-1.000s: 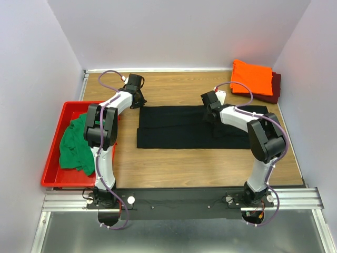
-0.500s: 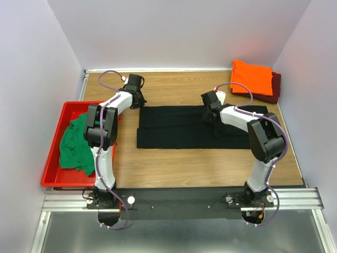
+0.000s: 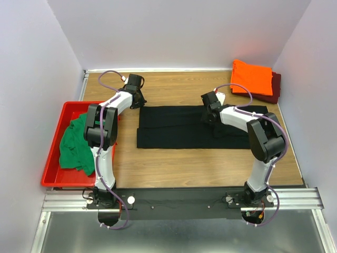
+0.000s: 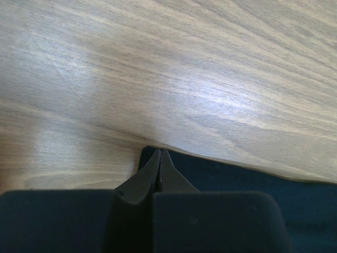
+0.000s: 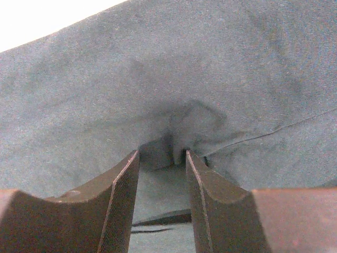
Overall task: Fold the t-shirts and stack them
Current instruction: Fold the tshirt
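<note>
The black t-shirt (image 3: 179, 126) lies flat as a long folded strip across the middle of the table. My left gripper (image 3: 139, 103) is at its far left corner; in the left wrist view the jaws (image 4: 159, 153) are pressed together right on the corner of the black cloth (image 4: 263, 174). My right gripper (image 3: 209, 117) is down on the shirt's middle. In the right wrist view it (image 5: 162, 155) is open, with a small ridge of black cloth (image 5: 158, 79) bunched between the tips. The orange t-shirt (image 3: 251, 78) lies folded on the maroon one (image 3: 274, 87) at the far right. The green t-shirt (image 3: 73, 145) is crumpled.
The green shirt sits in a red plastic tray (image 3: 52, 158) at the table's left edge. Grey walls close in on the left, back and right. The wooden tabletop (image 3: 174, 163) shows in front of the black shirt.
Almost nothing has moved. The right gripper has shifted very slightly on the shirt's middle; the left arm stays still.
</note>
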### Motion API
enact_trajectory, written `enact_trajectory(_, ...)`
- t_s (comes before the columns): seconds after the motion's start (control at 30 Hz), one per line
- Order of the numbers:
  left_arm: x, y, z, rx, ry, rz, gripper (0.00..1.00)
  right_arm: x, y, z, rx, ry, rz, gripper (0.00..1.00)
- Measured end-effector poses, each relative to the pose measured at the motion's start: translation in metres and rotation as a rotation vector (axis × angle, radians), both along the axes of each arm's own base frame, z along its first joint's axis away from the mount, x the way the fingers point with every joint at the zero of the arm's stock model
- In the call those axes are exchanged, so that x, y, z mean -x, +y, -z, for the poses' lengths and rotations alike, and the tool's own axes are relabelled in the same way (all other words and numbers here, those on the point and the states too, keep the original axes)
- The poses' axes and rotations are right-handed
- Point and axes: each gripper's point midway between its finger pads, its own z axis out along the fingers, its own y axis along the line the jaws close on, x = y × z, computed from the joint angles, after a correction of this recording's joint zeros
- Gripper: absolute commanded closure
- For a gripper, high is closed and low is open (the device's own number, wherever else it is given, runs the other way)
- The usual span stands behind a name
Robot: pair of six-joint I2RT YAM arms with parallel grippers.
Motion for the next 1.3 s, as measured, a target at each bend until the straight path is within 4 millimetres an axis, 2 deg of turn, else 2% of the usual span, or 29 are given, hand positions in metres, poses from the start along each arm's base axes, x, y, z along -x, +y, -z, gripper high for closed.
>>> enact_trajectory(0.13,0.0,0.0,0.0,0.001,-0.001,0.0,1.0,0.0,0.001,0.001,-0.004,0.002,0.002,0.61)
enact_trajectory(0.3,0.0,0.0,0.001,0.001,-0.001,0.0,1.0,0.0,0.001,0.001,-0.007,0.003,0.007,0.8)
enact_trajectory(0.43,0.0,0.0,0.001,0.001,-0.001,0.001,1.0,0.0,0.001,0.001,-0.009,0.002,0.008,0.86)
enact_trajectory(0.77,0.0,0.0,0.001,0.0,-0.001,0.001,1.0,0.001,0.003,-0.001,-0.02,0.001,0.001,0.96)
enact_trajectory(0.93,0.0,0.0,0.001,0.0,-0.001,0.001,1.0,0.012,0.004,-0.008,-0.05,0.002,-0.017,0.99)
enact_trajectory(1.3,0.0,0.0,0.001,-0.001,-0.001,0.002,1.0,0.029,0.009,-0.018,-0.107,0.006,-0.055,0.99)
